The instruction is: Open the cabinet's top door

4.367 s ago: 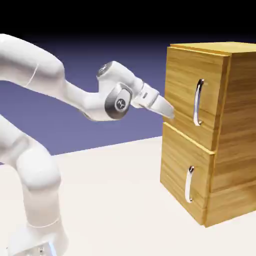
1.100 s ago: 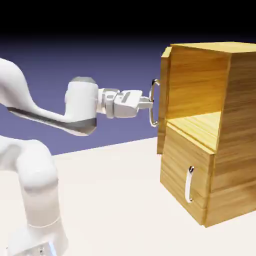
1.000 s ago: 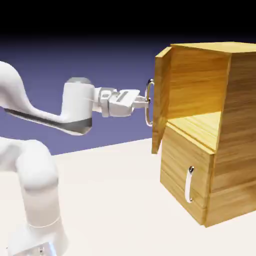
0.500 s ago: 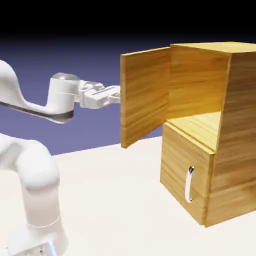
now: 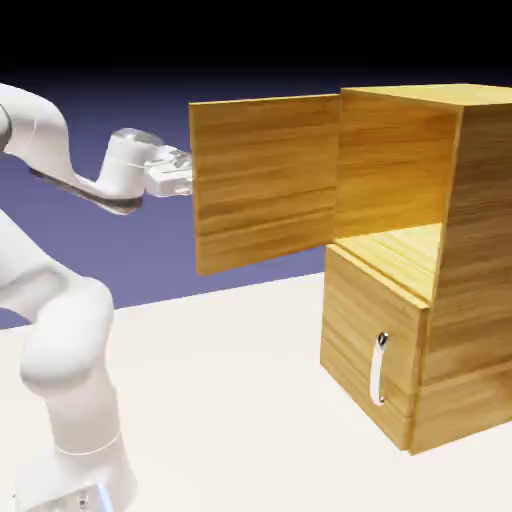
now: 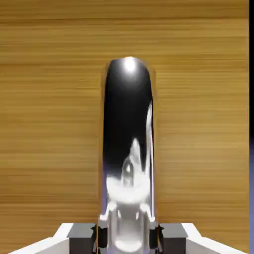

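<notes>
And here the top door (image 5: 265,180) stands swung wide out from the cabinet (image 5: 485,250), reaching toward the exterior view's left, its free edge close by the white Panda arm (image 5: 70,335). The gripper (image 6: 128,239) has the top door's handle (image 6: 128,119) between its two fingertips, a narrow grip on the curved silver bar, one finger at either side! In the exterior view the door hides that handle and the fingertips.

Plenty of open room between the door's bottom edge and the tabletop (image 5: 220,400); the upper compartment (image 5: 395,170) gapes open at the right, its floor brightly lit. Below it, the lower panel (image 5: 360,325) sits closed against the cabinet, its shorter silver handle (image 5: 377,370) upright, well apart from the gripper.

Now the materials: light-brown wood grain all over, flat panels, square corners, the streaks running across the door. In the hand view the bar is glossy, dark toward its rounded top and bright with reflections lower down, with straight grain behind it. The arm is smooth, white and rounded.

Underneath, a pale, plain tabletop spreads beneath arm and cabinet; beyond its far edge, a blue-violet backdrop (image 5: 150,250) darkens to black at the top.
</notes>
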